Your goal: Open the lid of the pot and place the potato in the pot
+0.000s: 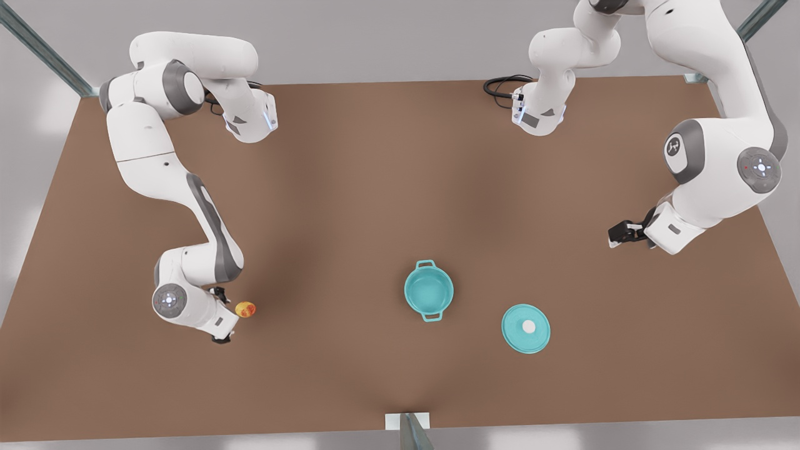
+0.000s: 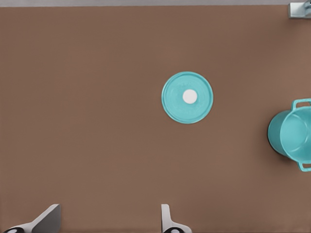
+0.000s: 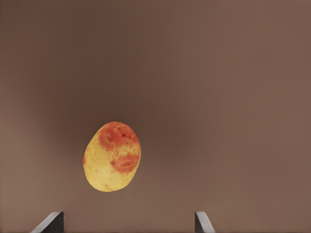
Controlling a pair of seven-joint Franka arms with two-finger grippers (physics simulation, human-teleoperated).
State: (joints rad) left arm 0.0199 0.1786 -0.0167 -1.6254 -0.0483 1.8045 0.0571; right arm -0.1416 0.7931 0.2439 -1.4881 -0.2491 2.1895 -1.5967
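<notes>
Overhead front view; downward wrist views

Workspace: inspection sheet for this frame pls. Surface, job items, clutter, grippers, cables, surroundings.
Surface: brown flat tabletop, bare between items.
Job's things: small round teal pot uncovered, nothing seen inside; flat teal pot lid with white knob on the table beside it, apart; orange-yellow potato with red patches on the table, at the front view's left.
Clutter: nothing seen.
Grippers: right gripper open, next to the potato, not holding it; left gripper open, holding nothing, away from the lid.
Cables: black loop at the table's far edge.
Surroundings: grey walls, metal frame struts.
</notes>
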